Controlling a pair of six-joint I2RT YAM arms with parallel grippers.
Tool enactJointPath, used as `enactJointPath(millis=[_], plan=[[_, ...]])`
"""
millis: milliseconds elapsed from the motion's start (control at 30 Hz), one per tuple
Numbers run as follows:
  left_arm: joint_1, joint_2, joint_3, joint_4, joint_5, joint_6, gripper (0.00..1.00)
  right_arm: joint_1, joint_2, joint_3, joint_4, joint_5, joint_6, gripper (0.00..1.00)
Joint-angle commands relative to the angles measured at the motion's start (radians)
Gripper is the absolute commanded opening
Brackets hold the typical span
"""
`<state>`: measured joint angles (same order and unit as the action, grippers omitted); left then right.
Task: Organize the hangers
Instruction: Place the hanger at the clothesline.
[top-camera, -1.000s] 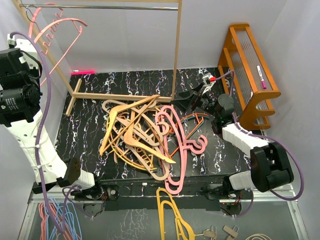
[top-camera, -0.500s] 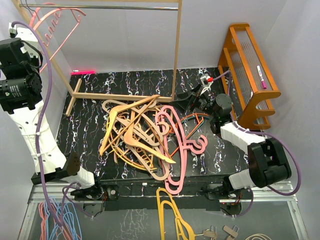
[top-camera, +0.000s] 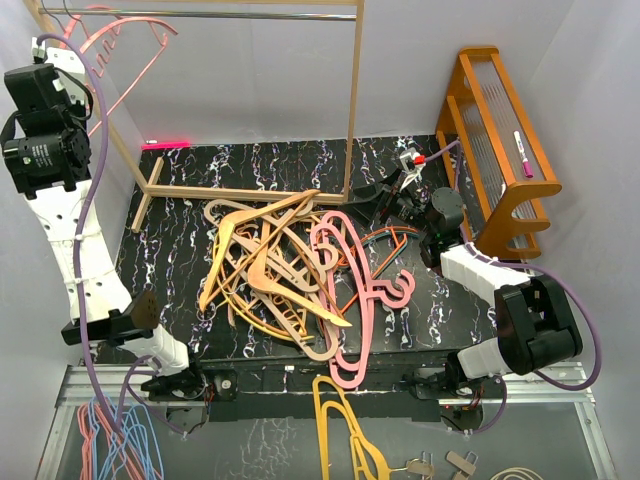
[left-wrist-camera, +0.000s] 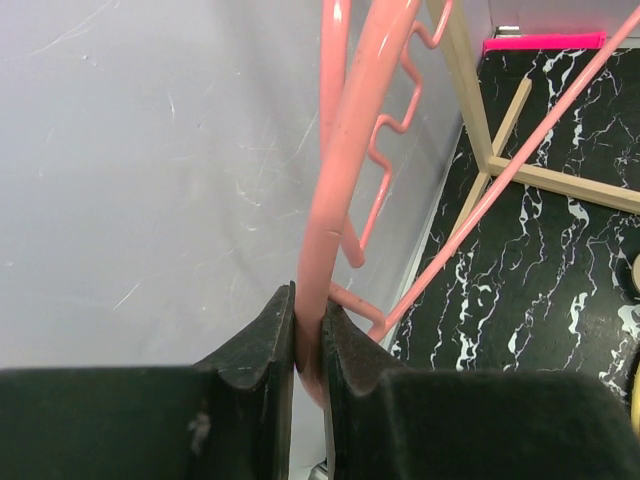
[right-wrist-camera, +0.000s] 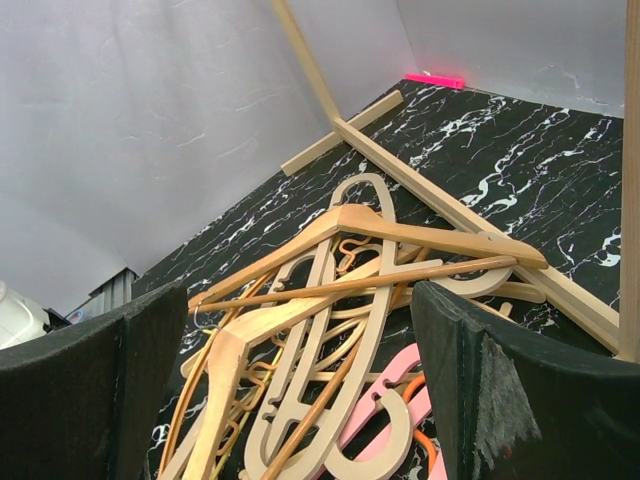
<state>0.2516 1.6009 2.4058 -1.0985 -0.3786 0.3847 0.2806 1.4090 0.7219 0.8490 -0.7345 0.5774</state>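
Moved closer to the rail (top-camera: 250, 14) since a second ago: the glossy, notched pink hanger (left-wrist-camera: 345, 150), pinched tight by the left gripper (left-wrist-camera: 308, 305). Right gripper (right-wrist-camera: 300, 320) is spread wide, empty, over the tangled hangers (top-camera: 270, 270) on the marbled mat (top-camera: 200, 180).

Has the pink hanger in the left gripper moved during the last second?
Yes. In the top view the pink hanger has moved closer to the metal rail above it.

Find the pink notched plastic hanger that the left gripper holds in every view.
Top external: upper left corner, pink notched plastic hanger beside the metal rail.
Left wrist: centre, clamped in the left gripper.
Right wrist: not in it.
Shared landmark: bright pink strip at the black marbled mat's far edge.
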Motion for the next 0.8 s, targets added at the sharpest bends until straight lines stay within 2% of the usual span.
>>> enactJointPath(millis=[0,533,767], plan=[[0.003,-0.011,0.001,0.095,0.005,-0.016,0.00,0.003,-0.020,0.005,0.072,-0.016,-0.017,0.98],[0.007,0.041,-0.034,0.217,-0.030,0.005,0.00,0.003,0.012,0.011,0.099,-0.038,0.011,0.99],[0.017,0.106,-0.004,0.201,-0.025,-0.006,0.00,0.003,0.013,0.016,0.090,-0.046,0.015,0.99]])
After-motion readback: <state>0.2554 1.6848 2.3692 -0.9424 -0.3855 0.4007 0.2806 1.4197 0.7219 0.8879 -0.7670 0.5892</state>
